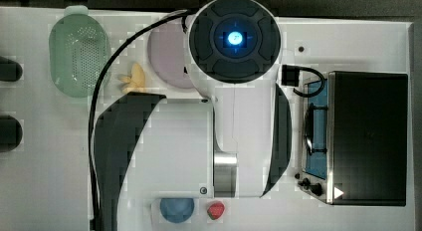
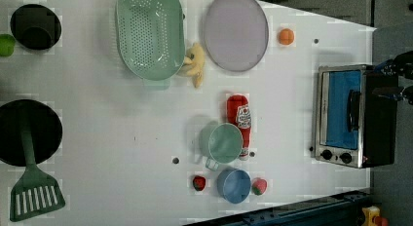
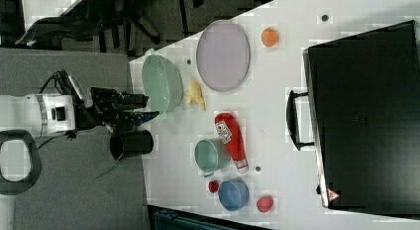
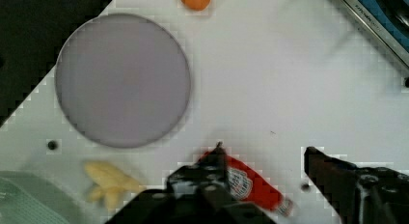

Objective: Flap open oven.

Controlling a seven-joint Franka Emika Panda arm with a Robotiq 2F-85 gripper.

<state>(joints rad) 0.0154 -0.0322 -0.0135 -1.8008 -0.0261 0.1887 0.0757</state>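
In the left view, going left to right: a dark pan with a green spatula (image 2: 33, 187) lies at the left edge, then a green colander (image 2: 150, 35) with a banana (image 2: 196, 64) beside it, then a grey plate (image 2: 235, 31). Nearer the middle stand a ketchup bottle (image 2: 239, 123) touching a green cup (image 2: 221, 143), with a blue bowl (image 2: 234, 185) just below them. An orange (image 2: 286, 36) sits past the plate.

The oven (image 2: 353, 116) stands at the left view's right, door shut, its bar handle (image 2: 351, 110) running along the blue glass and its knobs at the lower corner.

In the wrist view the gripper (image 4: 263, 154) hangs above the table over the ketchup bottle, its two fingers set well apart and holding nothing. In the right view it reaches out from the arm at the right view's left, well apart from the oven.

The risks, as I judge them: coming in at the wrong height and striking the oven's frame or top instead of hooking the handle; catching the ketchup bottle or cup on the way across; or pulling straight out, not down, and dragging the whole oven along the table.
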